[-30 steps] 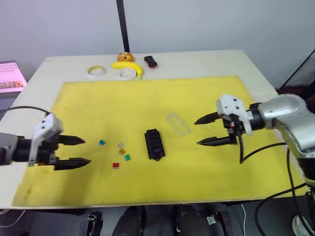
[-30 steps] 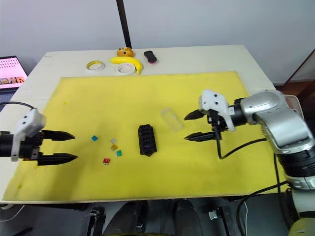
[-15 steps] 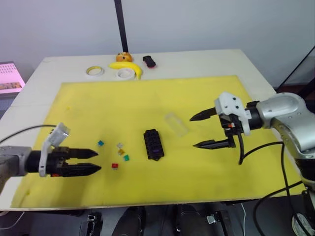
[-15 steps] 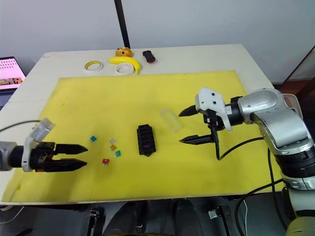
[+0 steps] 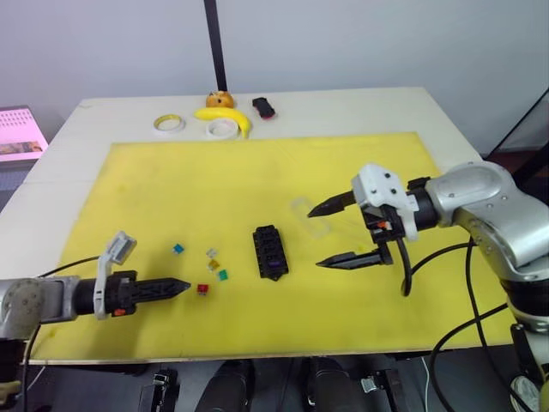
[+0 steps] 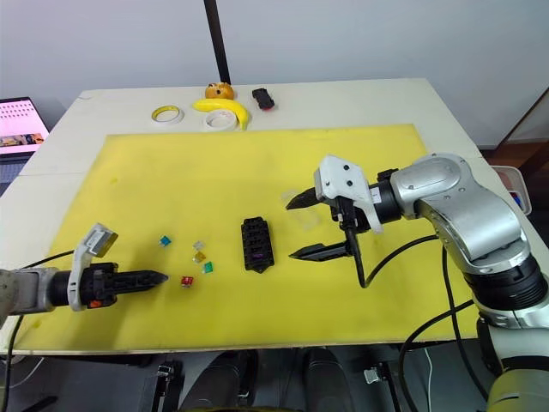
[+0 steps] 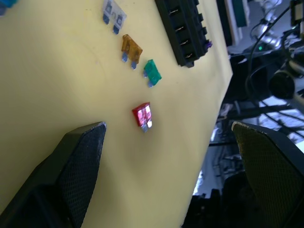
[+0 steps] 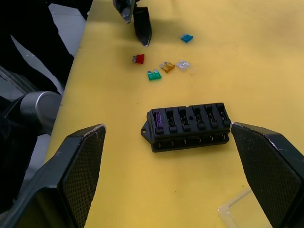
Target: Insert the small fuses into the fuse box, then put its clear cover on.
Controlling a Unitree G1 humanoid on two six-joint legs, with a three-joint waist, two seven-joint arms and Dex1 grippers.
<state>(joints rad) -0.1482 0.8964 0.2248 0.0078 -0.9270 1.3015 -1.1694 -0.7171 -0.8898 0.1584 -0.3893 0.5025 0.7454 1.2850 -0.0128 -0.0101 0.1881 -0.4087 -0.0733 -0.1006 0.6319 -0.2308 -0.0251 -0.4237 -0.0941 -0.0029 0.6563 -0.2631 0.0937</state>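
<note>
Fuse box [image 5: 269, 251] lies mid-mat, a purple fuse [image 5: 273, 265] in one slot. At its 9 o'clock lie loose fuses: blue [image 5: 177, 249], grey [image 5: 210, 253], yellow [image 5: 213, 265], green [image 5: 221, 275], red [image 5: 202, 289]. Cover [image 5: 310, 215] sits at its 1 o'clock.

Left gripper [image 5: 176, 287] points at red from 9 o'clock.

Right gripper [image 5: 330, 234], jaws wide, hovers at the box's 3 o'clock.

Left wrist view: fingers [image 7: 78, 161] spread, red fuse [image 7: 142, 115] between.

Right wrist view: box [image 8: 187, 126] between open fingers [image 8: 80, 175].
</note>
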